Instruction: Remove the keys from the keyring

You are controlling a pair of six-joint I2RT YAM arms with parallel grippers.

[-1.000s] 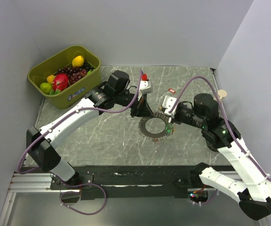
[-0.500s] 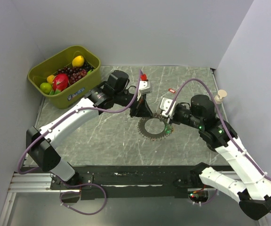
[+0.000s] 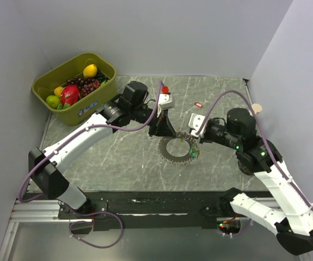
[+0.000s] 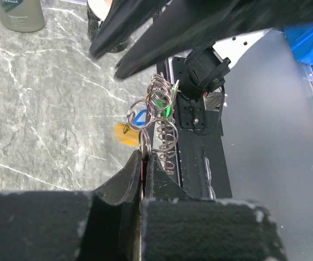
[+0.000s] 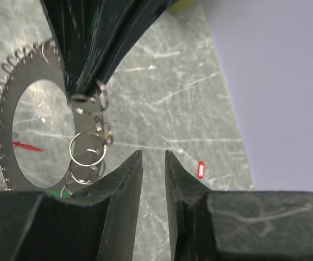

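Observation:
The keyring (image 3: 176,147) is a flat silvery-grey loop edged with small wire rings, held up above mid-table. My left gripper (image 3: 163,130) is shut on one of those wire rings (image 4: 144,145), which links a short hanging string of rings (image 5: 86,152). A yellow key (image 4: 126,135), a blue key (image 4: 141,116) and a green key (image 4: 162,101) hang among them. My right gripper (image 5: 152,157) is open with nothing between its fingers, just right of the ring string and apart from it. One red key (image 5: 201,169) lies loose on the table (image 3: 198,104).
A green basket (image 3: 64,64) of fruit stands at the back left corner. A small red object (image 3: 166,89) sits behind the left wrist. A grey-green bottle (image 4: 18,13) shows by the right wall. A black rail (image 3: 145,202) runs along the near edge.
My right gripper has gone from shut to open and moved only slightly to the right, still close to the rings. The left gripper keeps its hold and has barely moved.

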